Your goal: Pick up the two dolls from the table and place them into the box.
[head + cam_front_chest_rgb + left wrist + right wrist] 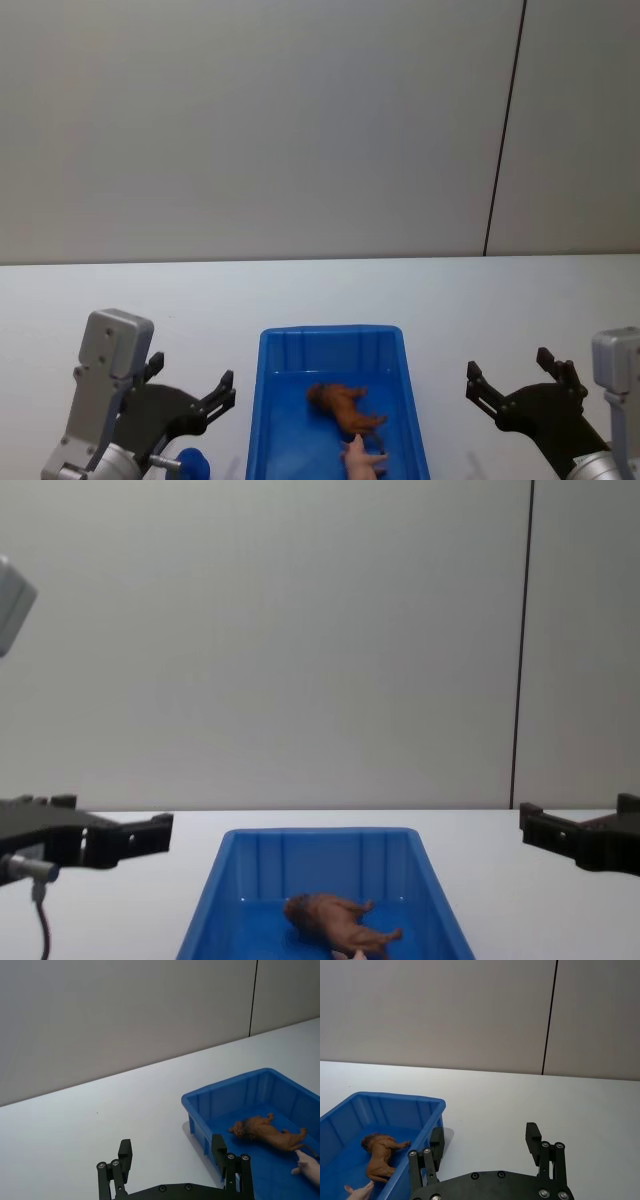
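Both dolls inside the box: brown doll and pink doll, between left gripper and right gripper. Both wide open, empty, flanking over desk. Little risk beyond an inward swing clipping the rim.

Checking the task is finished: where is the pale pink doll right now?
In the head view the pale pink doll lies inside the blue box, at its near end, just in front of the reddish-brown doll.
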